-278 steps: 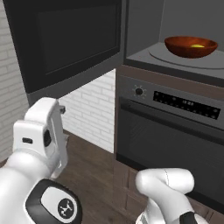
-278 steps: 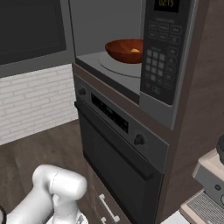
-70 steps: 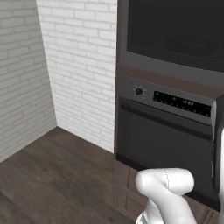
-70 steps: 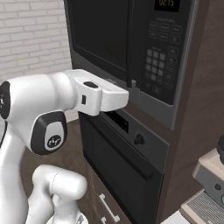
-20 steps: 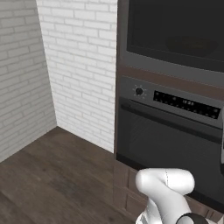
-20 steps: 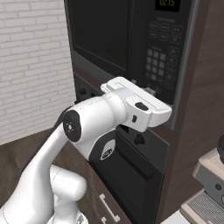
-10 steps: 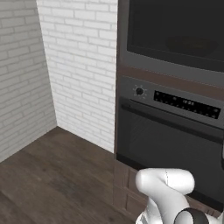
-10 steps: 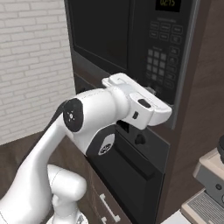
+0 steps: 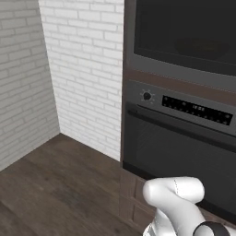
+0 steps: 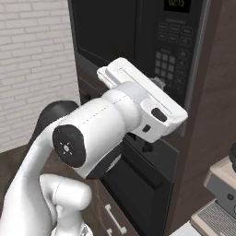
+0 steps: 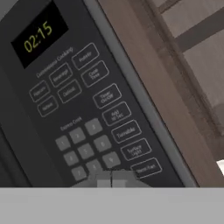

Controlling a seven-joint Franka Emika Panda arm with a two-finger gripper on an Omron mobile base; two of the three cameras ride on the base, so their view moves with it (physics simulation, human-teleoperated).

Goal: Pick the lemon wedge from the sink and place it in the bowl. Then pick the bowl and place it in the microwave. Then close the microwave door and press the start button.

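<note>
Microwave: built-in dark grey microwave (image 10: pixel 138 41), set high in the dark cabinet column, above the oven.
Microwave door: large black panel with dark glass window (image 9: pixel 184 32), shut flush against the front.
Keypad: dark control panel (image 11: pixel 92 118) on the microwave's right side, rows of small grey buttons, yellow-green clock digits (image 11: pixel 38 36) reading 02:15 near its top.
Gripper: two-finger gripper (image 11: pixel 111 179), jaws pressed together, nothing between them, tips right at the lowest keypad row; whether touching a button, cannot tell.
Arm: white arm with dark joints (image 10: pixel 92 133), reaching up and across the oven front to the keypad.
Oven: dark grey built-in oven (image 9: pixel 179 152) with round knob (image 9: pixel 147 96) and long display strip (image 9: pixel 196 109), directly below the microwave.
Room: white brick walls (image 9: pixel 69 69) meeting in a corner left of the cabinet column; dark wood plank floor (image 9: pixel 55 184) below.
Left base view adds: corner, floor, left part of the oven front, unobstructed door glass.
Right base view adds: arm against the keypad, brown wood panel (image 10: pixel 207 115) right of the microwave, grey appliance (image 10: pixel 221 198) at lower right.
Hand view adds: button rows and clock up close, several labels clear enough to read.
</note>
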